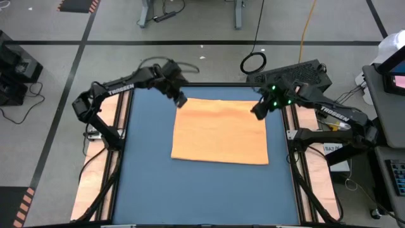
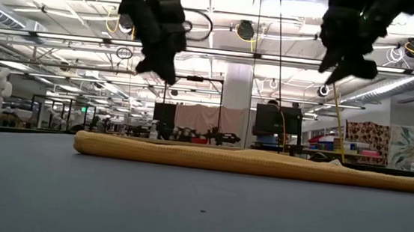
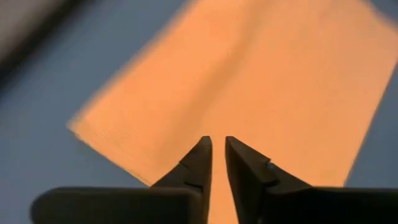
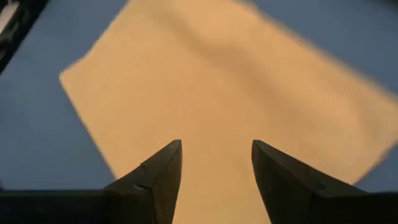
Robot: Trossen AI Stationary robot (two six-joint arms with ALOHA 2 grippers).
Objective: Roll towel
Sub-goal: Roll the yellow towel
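Towel [image 1: 220, 132]: flat on blue table [image 1: 149, 183]. Left gripper [image 1: 180, 100] at its 11 o'clock corner, fingers nearly together, empty. Right gripper [image 1: 258, 110] at 1 o'clock, fingers apart.

Two dark arms, the left arm [image 1: 120, 87] and the right arm [image 1: 329, 111], carry white lettering; green lights glow by the right wrist; black tapered jaws.

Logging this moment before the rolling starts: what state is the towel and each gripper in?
towel: flat on the blue mat, unrolled, not gripped.
left gripper: raised above the towel's far left corner, nearly shut, empty.
right gripper: raised above the far right corner, open, empty.
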